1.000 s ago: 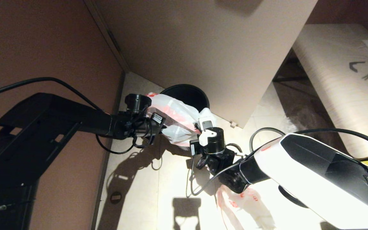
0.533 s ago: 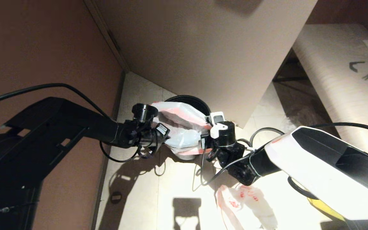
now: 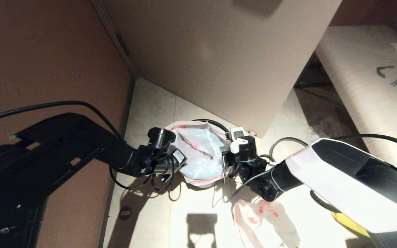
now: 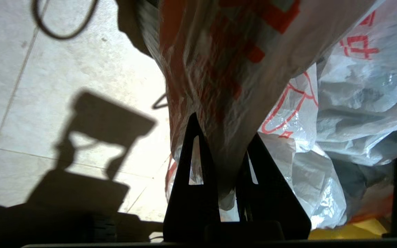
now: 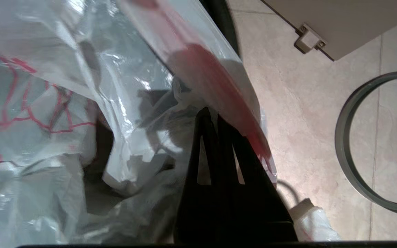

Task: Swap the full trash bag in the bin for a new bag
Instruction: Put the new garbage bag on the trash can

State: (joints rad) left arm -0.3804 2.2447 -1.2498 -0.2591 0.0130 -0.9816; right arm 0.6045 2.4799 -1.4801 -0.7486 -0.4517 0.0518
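The new bag now lies spread over the mouth of the bin, on the floor close to the corner of the cabinet; a second ago we held it bunched and raised in front of the open black bin, whose interior was then partly exposed. Only a thin arc of the black rim shows behind the film now. We judge that the lining step is under way and that the bag edge must next be folded over the rim. The left gripper has its fingers narrowed onto a fold of the bag's edge on the robot's left side; the right gripper is pinched tight on the opposite, pink-red edge. The bag's mouth faces upward, toward the head camera. Its long axis runs from one gripper to the other, across the head view, and the body sags downward into the bin. The grey rim ring lies apart on the floor, not yet fitted.
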